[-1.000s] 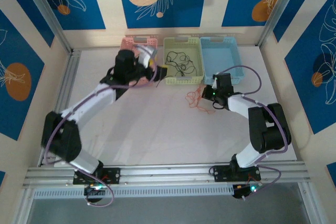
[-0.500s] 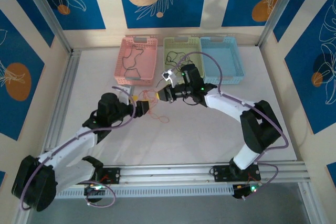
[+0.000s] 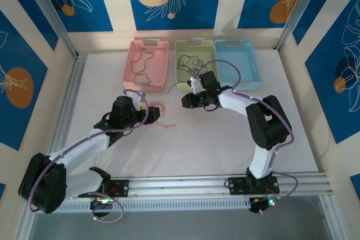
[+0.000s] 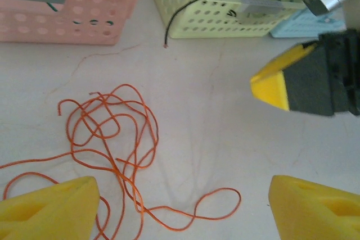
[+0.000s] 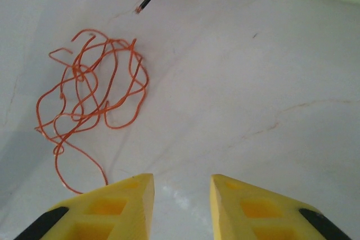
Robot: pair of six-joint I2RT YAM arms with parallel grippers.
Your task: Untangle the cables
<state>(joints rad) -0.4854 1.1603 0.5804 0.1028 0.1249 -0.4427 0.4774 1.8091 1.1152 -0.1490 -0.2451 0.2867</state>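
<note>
**Both arms drawn back from the orange cable**

Item: orange cable [image 4: 112,133]. Half a second ago both arms met over it; since then the right arm has pulled back toward the green basket [image 3: 196,42] and the left has eased off slightly.

Location: loose on the desk [image 3: 197,144], in a squiggly heap between the two arms and in front of the baskets.

Left fingers [image 4: 48,209]: spread wide and empty, hovering just short of the heap.

Right fingers [image 5: 112,206]: parted with a clear gap, nothing between them, the heap ahead and to one side.

Other stock: black cables [image 3: 191,63] bundled in the green basket, one end trailing over its wall; one dark cable in the pink basket [image 3: 147,42].

Step in hand, as judged: the orange cable has been released, freed from the bundle but not yet sorted.

Next move calls for: a low, centred pinch on a single strand, since so thin a wire slips easily.
</note>
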